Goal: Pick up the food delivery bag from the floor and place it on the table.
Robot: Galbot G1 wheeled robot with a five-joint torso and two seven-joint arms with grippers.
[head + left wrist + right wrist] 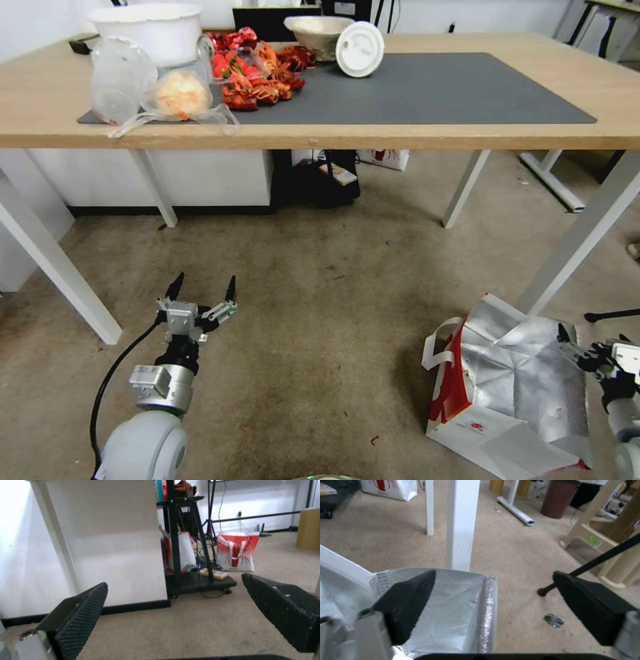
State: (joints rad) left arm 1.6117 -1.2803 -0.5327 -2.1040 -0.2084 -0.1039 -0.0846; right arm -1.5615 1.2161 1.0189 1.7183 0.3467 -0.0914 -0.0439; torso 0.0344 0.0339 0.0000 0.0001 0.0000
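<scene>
Straddling the foil rim of the food delivery bag (513,393) on the floor (320,320), the right claw (493,592) gapes wide, holding nothing. Risk: thin lining crumples or slips on closure. Left claw (203,291) hovers wide, empty.

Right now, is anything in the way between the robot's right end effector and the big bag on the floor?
Nothing visible. The right end effector is open right at the food delivery bag, straddling its foil edge. The left end effector is open, off to the side above the floor.
</scene>
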